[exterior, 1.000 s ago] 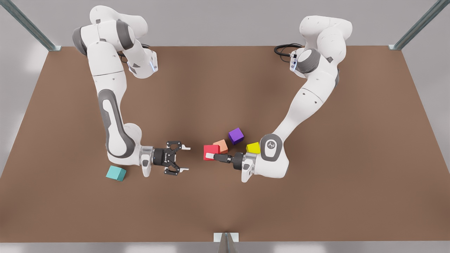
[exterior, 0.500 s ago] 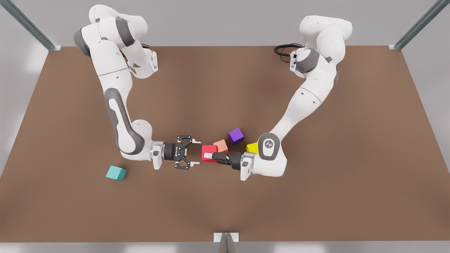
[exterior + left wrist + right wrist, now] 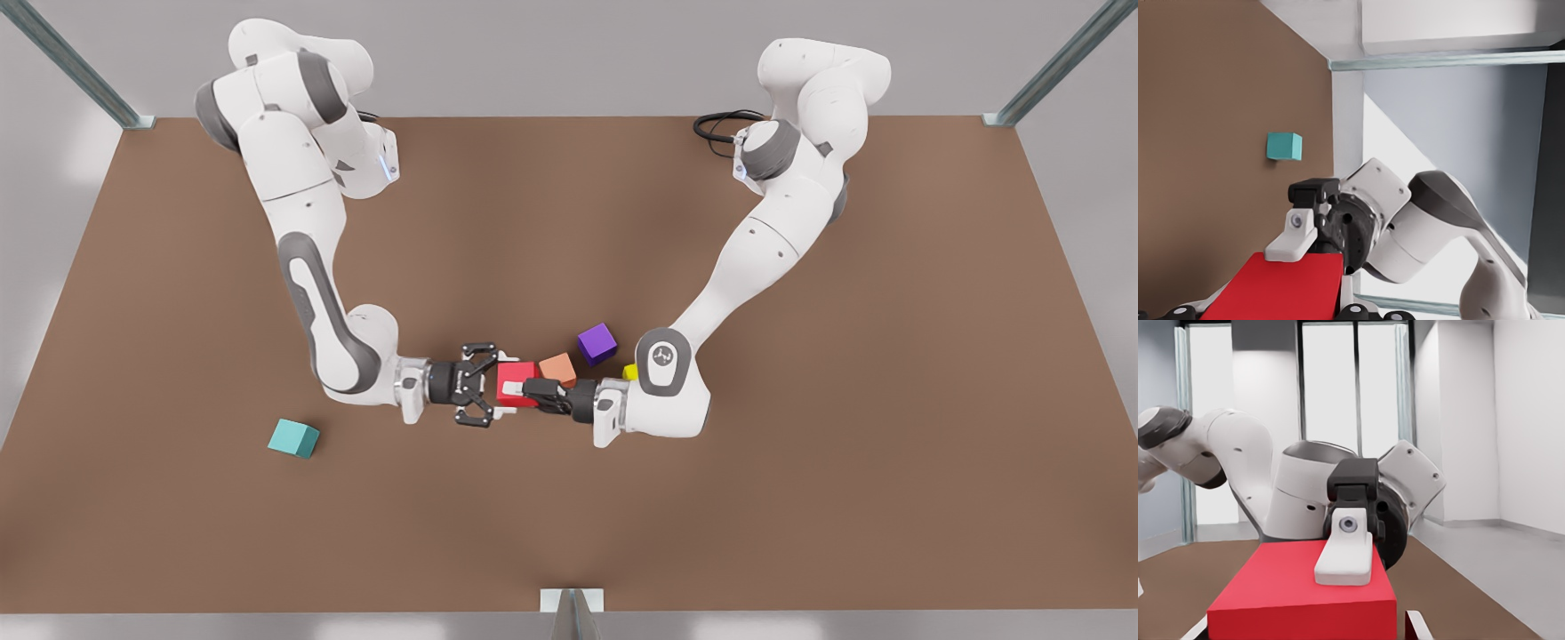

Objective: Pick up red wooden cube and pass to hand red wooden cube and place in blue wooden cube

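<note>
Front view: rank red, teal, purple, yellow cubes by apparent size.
1. red cube: largest, but it is held up in the jaws, so nearness may inflate it.
2. teal cube and purple cube: look alike, no ranking.
3. yellow cube: smallest, mostly hidden behind the arm.

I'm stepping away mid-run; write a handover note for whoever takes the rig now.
Left gripper: shut on the small bright-red wooden cube, held off the brown table.
Right gripper, the black claw-like hand: at that cube's free side, grip unconfirmed.
Small teal wooden cube: on the table, toward the front view's left.
Done: pickup. Left: handover, placing at the teal cube.
</note>
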Robot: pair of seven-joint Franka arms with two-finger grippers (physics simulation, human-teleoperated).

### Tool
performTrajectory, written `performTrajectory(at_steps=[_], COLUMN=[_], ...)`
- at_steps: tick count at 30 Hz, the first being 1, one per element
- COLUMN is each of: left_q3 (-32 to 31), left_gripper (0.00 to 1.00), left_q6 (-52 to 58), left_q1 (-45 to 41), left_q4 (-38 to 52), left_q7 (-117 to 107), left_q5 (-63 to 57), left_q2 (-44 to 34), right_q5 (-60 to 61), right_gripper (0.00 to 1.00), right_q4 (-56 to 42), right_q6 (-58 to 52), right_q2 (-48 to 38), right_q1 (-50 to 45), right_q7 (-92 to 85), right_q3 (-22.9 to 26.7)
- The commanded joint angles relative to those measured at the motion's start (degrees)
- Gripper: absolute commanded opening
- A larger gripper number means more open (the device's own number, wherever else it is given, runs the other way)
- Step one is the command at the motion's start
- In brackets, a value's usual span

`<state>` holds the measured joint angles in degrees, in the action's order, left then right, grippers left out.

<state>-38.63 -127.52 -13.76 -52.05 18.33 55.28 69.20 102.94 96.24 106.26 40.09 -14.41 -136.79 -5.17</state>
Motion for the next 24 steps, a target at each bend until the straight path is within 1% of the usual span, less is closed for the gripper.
performTrajectory(at_steps=[1, 7, 8, 9, 10, 11, 12, 13, 17, 20, 22, 24], left_q3=[-0.04, -0.04, -0.04, -0.04, -0.04, -0.04, -0.04, -0.39, -0.39, -0.31, -0.39, -0.39], left_gripper=[0.49, 0.49, 0.49, 0.50, 0.51, 0.51, 0.84, 1.00, 1.00, 1.00, 1.00, 1.00], left_q6=[-0.28, -0.28, -0.28, -0.28, -0.28, -0.28, -0.28, -0.63, -0.45, 0.34, 2.97, 9.82], left_q1=[-0.03, -0.03, -0.03, -0.03, -0.03, -0.03, -0.12, -0.12, 0.23, 3.04, 5.76, 10.41], left_q4=[0.02, 0.02, 0.02, 0.02, 0.02, 0.02, -0.07, -0.42, -0.42, -0.51, -0.59, -0.59], left_q7=[6.02, 5.84, 5.40, 5.40, 5.49, 5.49, 5.40, 5.31, 5.14, 3.03, 2.85, 0.39], left_q5=[1.15, 1.15, 1.15, 1.15, 1.15, 1.15, 1.15, 4.04, 4.31, 2.12, -0.33, -4.74], left_q2=[-0.11, -0.11, -0.20, -0.20, -0.11, -0.11, -0.11, -0.11, -0.46, -1.34, -1.96, -2.84], right_q5=[0.25, 1.21, 1.21, 1.21, 1.30, 1.30, 1.39, 1.39, 1.30, 1.30, 1.04, -0.28], right_gripper=[0.99, 0.98, 0.92, 0.72, 0.54, 0.52, 0.51, 0.51, 0.51, 0.51, 0.51, 0.50], right_q4=[-0.26, -0.52, -0.61, -0.70, -0.70, -0.70, -0.70, -0.70, -0.70, -0.70, -0.70, -0.61], right_q6=[0.26, 0.26, 0.26, 0.26, 0.26, 0.26, 0.26, 0.26, 0.26, 0.35, 0.35, -0.18], right_q2=[0.43, 0.95, 0.95, 0.95, 0.95, 0.95, 1.13, 1.22, 1.22, 1.13, 1.13, 0.17], right_q1=[0.00, 0.08, 0.08, 0.08, 0.08, 0.08, 0.08, 0.08, 0.26, 0.44, 0.70, 2.54], right_q7=[-6.04, -6.04, -6.04, -6.04, -6.04, -6.04, -6.04, -6.04, -5.95, -5.51, -4.98, -3.76], right_q3=[-0.55, -1.60, -1.60, -1.60, -1.60, -1.60, -1.60, -1.60, -1.86, -1.86, -1.86, -1.78])
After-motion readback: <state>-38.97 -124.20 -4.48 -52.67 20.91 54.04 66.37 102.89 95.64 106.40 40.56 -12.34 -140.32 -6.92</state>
